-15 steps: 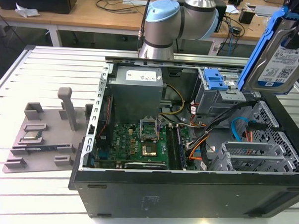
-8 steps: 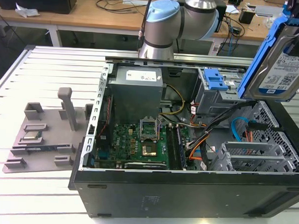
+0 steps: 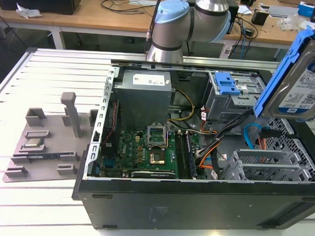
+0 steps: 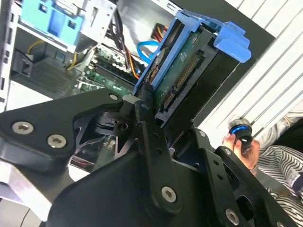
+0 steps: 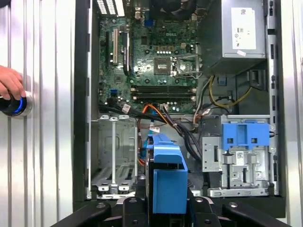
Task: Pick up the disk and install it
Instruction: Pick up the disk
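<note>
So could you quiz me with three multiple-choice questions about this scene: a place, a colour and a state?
1. Where is the disk? A on the floor; B inside a drawer; C in the air above the computer case.
2. Its frame's colour? A red; B blue; C green.
3. The claw is: A shut on the disk; B open, empty; C holding a screwdriver.
Answers: C, it hangs over the case in the exterior view; B, blue edging surrounds it; A, its fingers pinch the disk.

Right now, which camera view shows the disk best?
The exterior view: the disk shows its labelled face, held up near the open computer case. The second wrist view shows its connector edge; the first wrist view, its blue frame end-on.
</note>
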Controlling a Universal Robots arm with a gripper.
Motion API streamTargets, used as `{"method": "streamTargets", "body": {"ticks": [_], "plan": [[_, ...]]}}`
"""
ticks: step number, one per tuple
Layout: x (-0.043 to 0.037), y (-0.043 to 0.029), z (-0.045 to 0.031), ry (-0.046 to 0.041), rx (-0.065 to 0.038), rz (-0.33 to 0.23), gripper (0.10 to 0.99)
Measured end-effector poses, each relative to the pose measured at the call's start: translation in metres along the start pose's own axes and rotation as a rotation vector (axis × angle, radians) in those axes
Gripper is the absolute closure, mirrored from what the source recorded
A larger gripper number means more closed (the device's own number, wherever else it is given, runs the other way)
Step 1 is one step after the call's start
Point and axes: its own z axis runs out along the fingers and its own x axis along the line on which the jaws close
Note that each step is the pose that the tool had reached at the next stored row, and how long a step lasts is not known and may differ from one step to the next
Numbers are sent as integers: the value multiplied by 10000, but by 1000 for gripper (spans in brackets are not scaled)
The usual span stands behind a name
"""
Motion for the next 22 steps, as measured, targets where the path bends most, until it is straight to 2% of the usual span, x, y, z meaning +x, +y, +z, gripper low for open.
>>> {"method": "streamTargets", "body": {"ticks": [2, 4, 5, 9, 13, 17, 21, 22], "plan": [[78, 6, 2, 1, 0, 0, 722], [200, 21, 9, 0, 0, 0, 722], [245, 37, 32, -2, 0, 0, 722], [339, 74, 120, 2, 0, 0, 722], [489, 125, 253, -1, 0, 0, 722], [516, 145, 342, 1, -1, -1, 722], [520, 149, 487, 0, -1, -1, 722], [520, 149, 499, -1, 0, 0, 722]]}}
